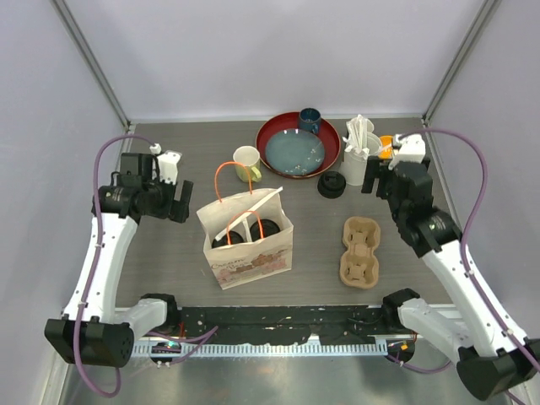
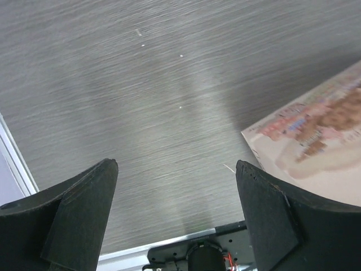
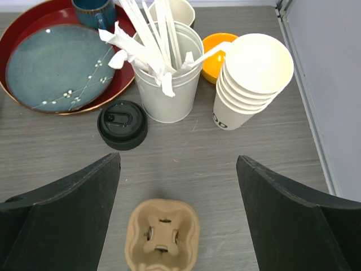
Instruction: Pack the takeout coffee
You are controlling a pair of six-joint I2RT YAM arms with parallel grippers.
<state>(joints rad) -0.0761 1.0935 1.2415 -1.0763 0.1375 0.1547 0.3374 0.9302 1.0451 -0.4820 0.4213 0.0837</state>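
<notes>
Two takeout coffee cups stand inside a printed paper bag (image 1: 253,253) with orange handles in the middle of the table. Only their black lids (image 1: 229,235) (image 1: 267,228) show, and a white wrapped straw lies across the bag's mouth. My left gripper (image 1: 175,201) is open and empty, to the left of the bag. In the left wrist view (image 2: 176,169) it hangs over bare table with the bag's corner (image 2: 316,130) at its right. My right gripper (image 1: 378,179) is open and empty, beyond a tan cup carrier (image 1: 360,251). The right wrist view (image 3: 177,164) shows the carrier (image 3: 162,234) below it.
A stack of black lids (image 3: 122,124), a tin of wrapped straws (image 3: 169,73), stacked paper cups (image 3: 254,79) and an orange bowl (image 3: 217,48) stand at back right. A red tray (image 1: 278,126) holds a blue plate and dark blue cup (image 1: 310,120). A pale yellow mug (image 1: 247,162) stands behind the bag.
</notes>
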